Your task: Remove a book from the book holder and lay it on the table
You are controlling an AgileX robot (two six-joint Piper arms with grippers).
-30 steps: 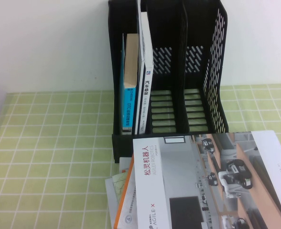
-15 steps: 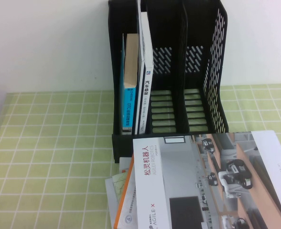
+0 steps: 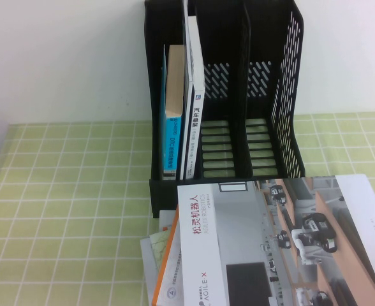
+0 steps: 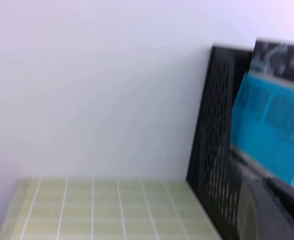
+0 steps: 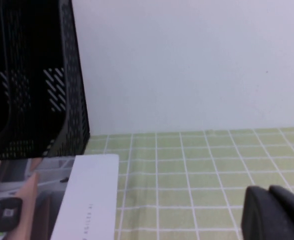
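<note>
Black slotted plastic book holder (image 3: 222, 95) standing far centre; blue-spined book (image 3: 171, 137) and white-spined book (image 3: 192, 127) sitting upright in left slot. Large white-and-grey brochure (image 3: 277, 242) lying flat on green checked tablecloth (image 3: 66, 191), near side.

Left gripper (image 4: 267, 210) hanging just left of holder, right gripper (image 5: 274, 207) raised at right; claw opening cannot tell for either, nothing seen held.

Judging: reach step pending; next move needing left arm aligning on upright spine.

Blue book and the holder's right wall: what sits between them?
High view: a white book stands against the blue book, then two empty slots to the holder's wall. Neither gripper shows there.
</note>
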